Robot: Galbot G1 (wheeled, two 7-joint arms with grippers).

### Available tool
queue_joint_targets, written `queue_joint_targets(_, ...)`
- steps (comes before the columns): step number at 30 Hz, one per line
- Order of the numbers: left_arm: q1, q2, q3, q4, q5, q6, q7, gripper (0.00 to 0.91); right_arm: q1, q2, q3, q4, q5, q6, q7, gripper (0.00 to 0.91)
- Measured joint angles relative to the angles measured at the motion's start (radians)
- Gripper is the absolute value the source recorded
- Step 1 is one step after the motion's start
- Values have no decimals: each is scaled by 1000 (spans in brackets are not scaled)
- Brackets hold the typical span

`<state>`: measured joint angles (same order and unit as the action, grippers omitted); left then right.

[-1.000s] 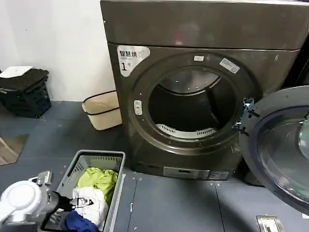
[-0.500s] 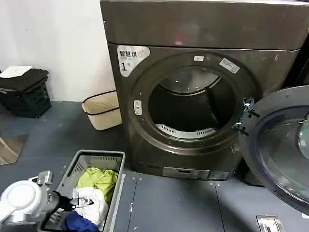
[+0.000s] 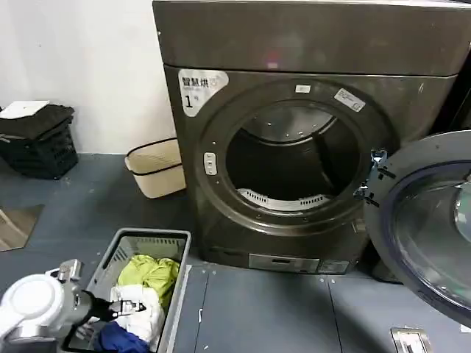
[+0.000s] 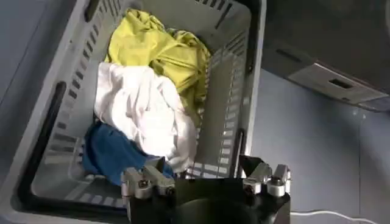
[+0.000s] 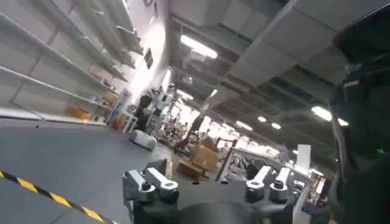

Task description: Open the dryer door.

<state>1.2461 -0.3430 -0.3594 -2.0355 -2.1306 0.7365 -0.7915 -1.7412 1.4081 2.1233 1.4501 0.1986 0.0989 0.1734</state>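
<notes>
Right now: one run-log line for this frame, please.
dryer door: swung open, drum exposed | left gripper: open, above laundry basket | right gripper: open, empty, pointing away | task: door open

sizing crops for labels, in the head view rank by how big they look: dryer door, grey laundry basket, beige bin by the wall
1. dryer door, cut off at the edge
2. laundry basket, nearer the camera, so unsure
3. beige bin

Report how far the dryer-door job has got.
Done: the dryer door hangs swung wide at the right, and the drum opening is fully exposed. In hand: nothing; the left gripper hovers open over the laundry basket. Left: apparently nothing.
</notes>
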Motion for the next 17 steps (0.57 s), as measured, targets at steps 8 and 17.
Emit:
queue_joint_targets(8,-1,0,1,3,-1,0,0,907,4,-1,2,-4,-8,0,0,907)
queue_joint_targets(17,-4,2,1,8,-2,0,0,907,7,-1,2,-4,-14,0,0,907)
